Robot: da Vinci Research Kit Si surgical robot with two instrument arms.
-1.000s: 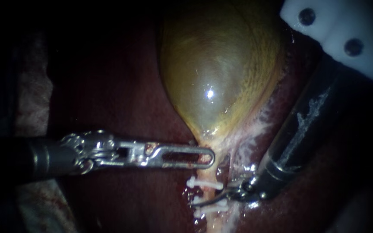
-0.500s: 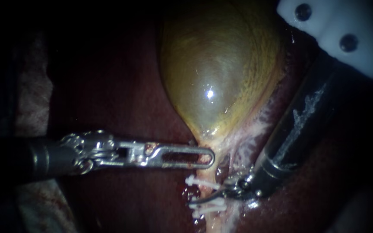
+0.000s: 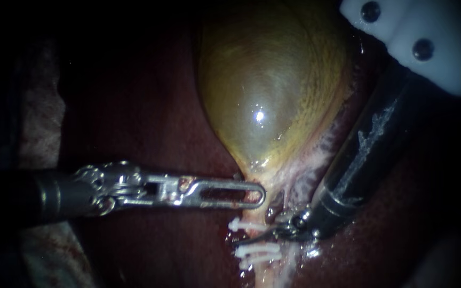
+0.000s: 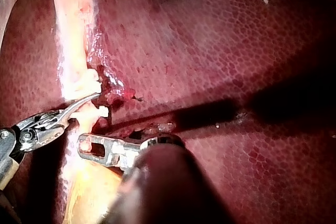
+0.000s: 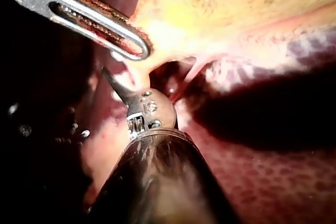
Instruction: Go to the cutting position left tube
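The yellow-green gallbladder (image 3: 265, 90) narrows to a pale neck. My left instrument (image 3: 256, 194) comes in flat from the left, its slotted jaws shut on that neck (image 5: 157, 40). Below the neck the left tube (image 3: 255, 214) runs down and carries white clips, one above (image 3: 243, 225) and two below (image 3: 257, 252). My right instrument (image 3: 252, 239) slants in from the upper right. Its thin curved blades stand shut at the tube, in the gap between the upper and lower clips (image 4: 86, 111). Both blades (image 4: 79, 103), held together, cross the tube's near side.
Dark red liver (image 3: 150, 122) lies all around (image 4: 220, 51). Whitish frayed tissue (image 3: 316, 154) runs beside the gallbladder's right edge, with a thinner strand (image 3: 289, 205) beside the left tube. A white block (image 3: 417, 42) sits on the right shaft. Pale cloth (image 3: 38, 128) lies far left.
My right instrument has slid up and leftward across its line; its blade tip rose from the lower clips into the gap under the upper clip. The left instrument has held still.
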